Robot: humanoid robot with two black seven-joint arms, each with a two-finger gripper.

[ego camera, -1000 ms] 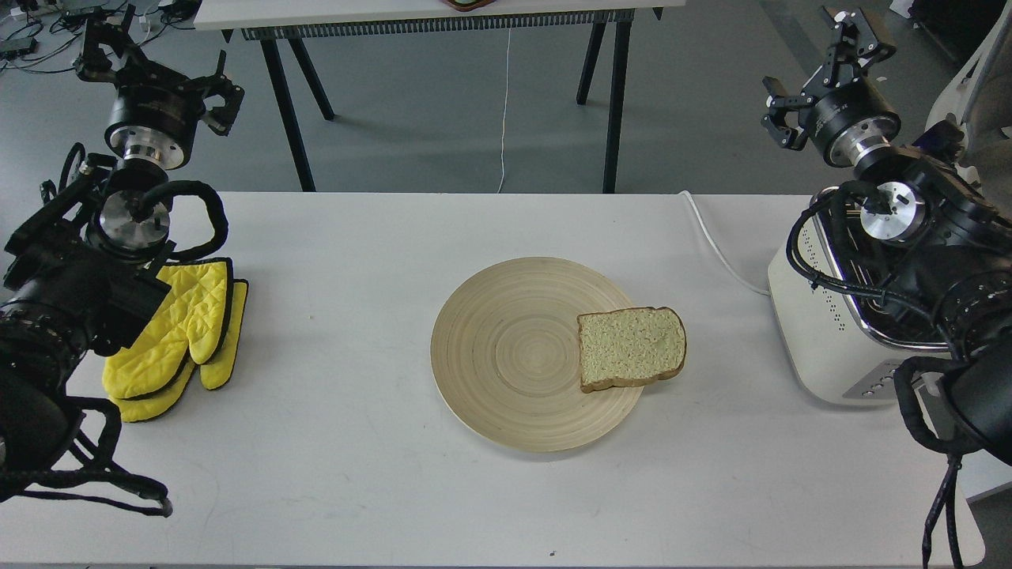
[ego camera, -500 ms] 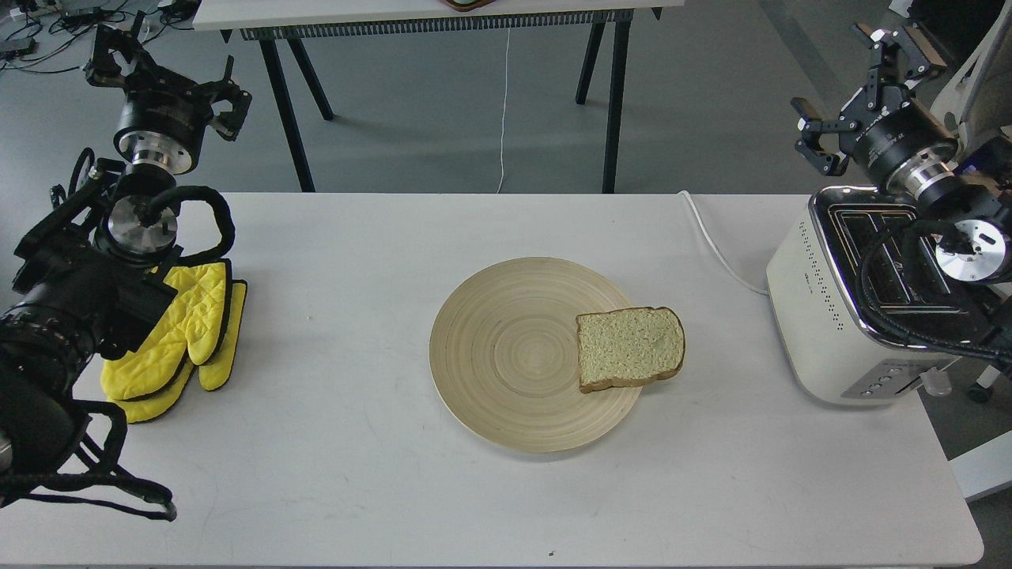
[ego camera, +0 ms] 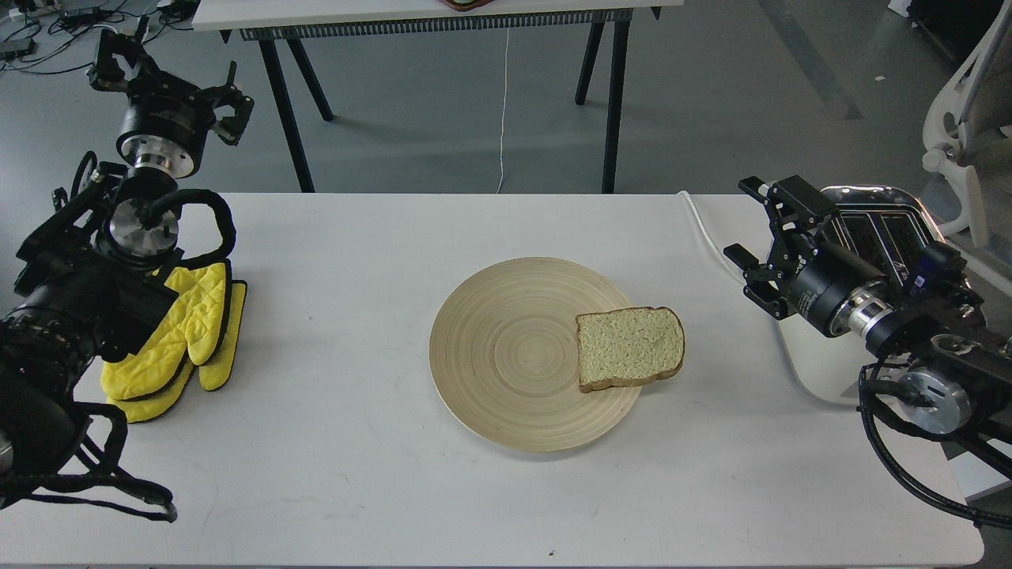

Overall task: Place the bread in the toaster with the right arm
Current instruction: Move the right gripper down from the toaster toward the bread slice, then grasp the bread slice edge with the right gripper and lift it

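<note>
Right now, from my remote seat:
Bread: slice of bread [ego camera: 630,348] lies flat on the right edge of the round wooden plate [ego camera: 506,356], its right side overhanging the white tabletop [ego camera: 356,490].
Right gripper [ego camera: 751,229]: jaws spread wide, holding nothing, hanging in front of the toaster [ego camera: 877,229], well apart from the bread.
Obstruction: my right arm [ego camera: 909,348] hides most of the toaster's body.
Left gripper [ego camera: 170,75]: raised beyond the tabletop's far edge, jaws apart, empty.
Nearby: yellow oven mitts [ego camera: 186,336] beside my left arm; white cord [ego camera: 711,241] runs from the toaster's left side to the table's far edge.
</note>
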